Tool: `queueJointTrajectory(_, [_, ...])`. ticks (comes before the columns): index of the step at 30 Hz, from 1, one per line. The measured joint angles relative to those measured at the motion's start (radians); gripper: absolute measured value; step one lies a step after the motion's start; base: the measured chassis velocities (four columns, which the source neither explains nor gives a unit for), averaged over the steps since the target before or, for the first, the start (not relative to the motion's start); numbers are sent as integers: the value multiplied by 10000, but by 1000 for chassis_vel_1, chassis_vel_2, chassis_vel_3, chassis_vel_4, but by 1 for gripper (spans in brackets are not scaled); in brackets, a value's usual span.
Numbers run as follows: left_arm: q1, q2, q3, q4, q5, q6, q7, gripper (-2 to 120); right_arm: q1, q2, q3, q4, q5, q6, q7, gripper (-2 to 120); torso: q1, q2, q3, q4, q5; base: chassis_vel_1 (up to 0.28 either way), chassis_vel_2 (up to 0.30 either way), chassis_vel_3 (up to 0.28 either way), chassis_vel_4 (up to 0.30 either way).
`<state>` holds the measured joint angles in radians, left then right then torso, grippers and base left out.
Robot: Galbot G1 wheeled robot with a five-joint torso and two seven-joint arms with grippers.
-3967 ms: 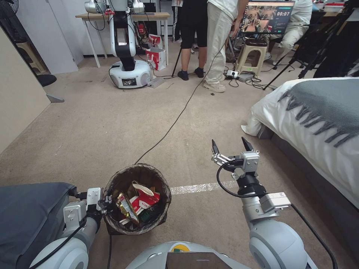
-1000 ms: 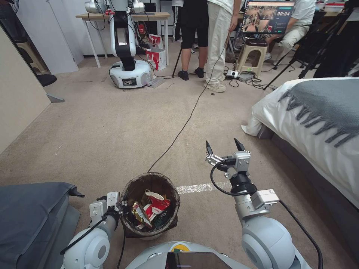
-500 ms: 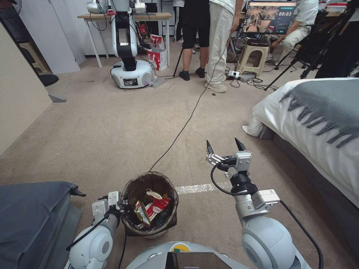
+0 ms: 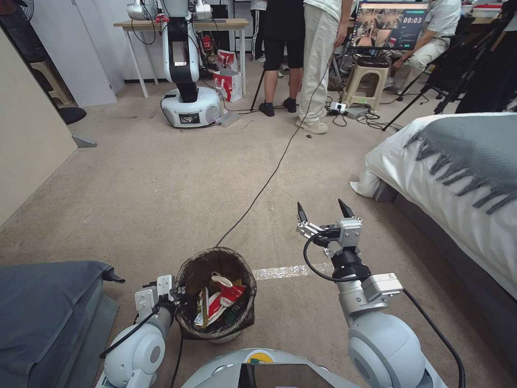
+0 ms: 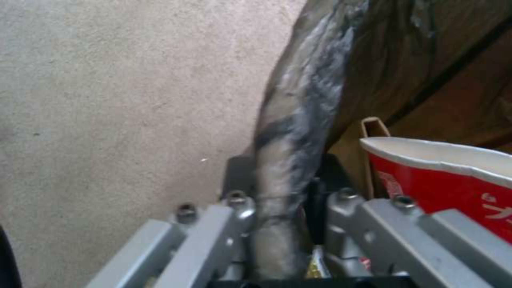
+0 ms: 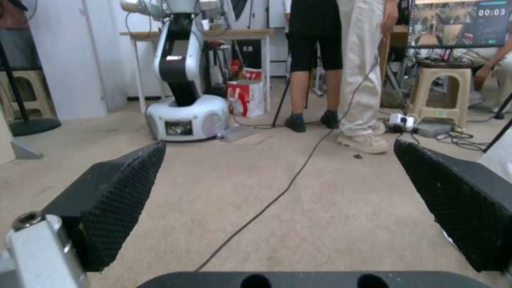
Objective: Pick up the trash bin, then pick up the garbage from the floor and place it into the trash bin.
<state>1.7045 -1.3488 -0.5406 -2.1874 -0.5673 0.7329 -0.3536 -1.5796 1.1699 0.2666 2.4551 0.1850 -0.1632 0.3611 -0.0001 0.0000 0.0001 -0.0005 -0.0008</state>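
Head view: left gripper (image 4: 175, 296) letting go of trash bin (image 4: 216, 293) rim, bin's left side, garbage (image 4: 218, 303) inside. Right gripper (image 4: 321, 214) spread, empty, ahead-right of bin, well apart.

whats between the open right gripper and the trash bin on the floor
In the head view, the stretch between the right gripper and the trash bin holds bare carpet, a pale tape strip and a black cable.

The monitor (image 4: 389, 24) shows a "00:03" timer.
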Motion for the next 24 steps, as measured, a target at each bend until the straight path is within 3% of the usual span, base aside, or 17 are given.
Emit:
queueJointTrajectory(3, [36,-8,32,-91,76,17,-11,30,19,-5,-23,-12,-3,0,-2,100,0,0,1,-1,-3,0,0,0,0])
queueJointTrajectory(12, [142,-6,46,-360,143,71,-33,59,5,-46,-32,-12,-9,0,-6,100,1,-2,2,2,-1,0,0,0,0])
queueJointTrajectory(19, [376,85,-93,-1042,288,71,-1,89,4,-46,-46,0,-12,-5,-10,100,1,-2,0,5,7,0,0,0,0])
queueJointTrajectory(24, [490,128,-245,-1332,293,63,21,99,2,-49,-55,14,-14,-8,-12,100,0,-2,0,4,7,0,0,0,0])
